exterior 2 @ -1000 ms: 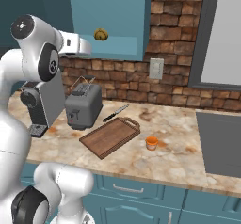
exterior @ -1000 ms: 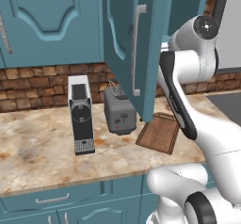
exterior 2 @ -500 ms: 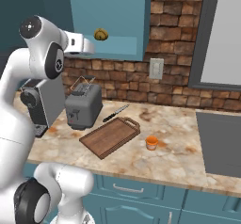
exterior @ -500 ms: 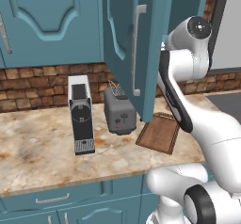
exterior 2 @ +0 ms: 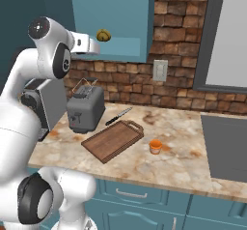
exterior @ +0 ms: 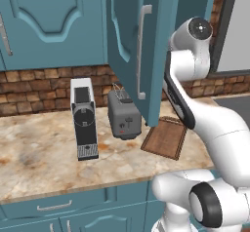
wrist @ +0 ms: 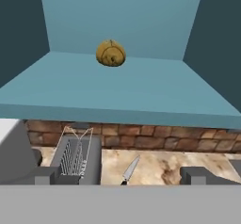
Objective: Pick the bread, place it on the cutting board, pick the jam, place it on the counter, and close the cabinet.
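Note:
The bread (wrist: 111,53) lies at the back of the open cabinet's shelf (wrist: 117,89), also visible as the bun (exterior 2: 103,35). My gripper (wrist: 121,176) is open and empty, in front of the shelf edge and just below shelf level, well short of the bun; its hand (exterior 2: 96,44) reaches toward the shelf. The cabinet door (exterior: 129,46) stands swung open. The cutting board (exterior 2: 113,139) lies bare on the counter (exterior 2: 178,161). The jam (exterior 2: 155,146) stands on the counter just right of the board.
A grey toaster (exterior 2: 86,109) and a knife (exterior 2: 118,116) sit behind the board. A coffee machine (exterior: 84,119) stands left of the toaster. A wall outlet (exterior 2: 159,70) is on the brick wall; a dark grey surface (exterior 2: 226,147) lies at the right.
The arm has leaned slightly closer to the cabinet, with the hand staying near the shelf edge. The bread, the jam and the board have not moved.

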